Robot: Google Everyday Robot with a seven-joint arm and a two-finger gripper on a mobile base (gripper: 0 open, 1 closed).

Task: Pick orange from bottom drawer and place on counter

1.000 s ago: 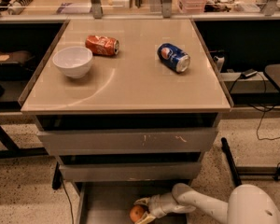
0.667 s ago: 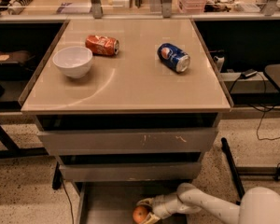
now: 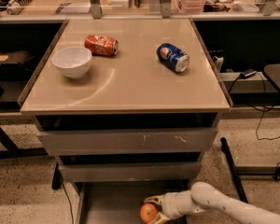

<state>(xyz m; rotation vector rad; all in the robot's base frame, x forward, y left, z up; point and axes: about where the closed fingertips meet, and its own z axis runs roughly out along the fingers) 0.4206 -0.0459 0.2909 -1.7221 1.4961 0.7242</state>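
Shifted slightly right, gripper (image 3: 152,209) clasps the orange (image 3: 147,213) (over bottom drawer (image 3: 109,205)).

There is only one camera. It stands high in front of the table (image 3: 130,85) and looks down and forward, over the near edge toward the far edge. All four corners are in view, at middle distance. Below the near edge, at the bottom border, the pincer (image 3: 147,210) grips the orange (image 3: 148,213) over the bottom drawer (image 3: 109,204).
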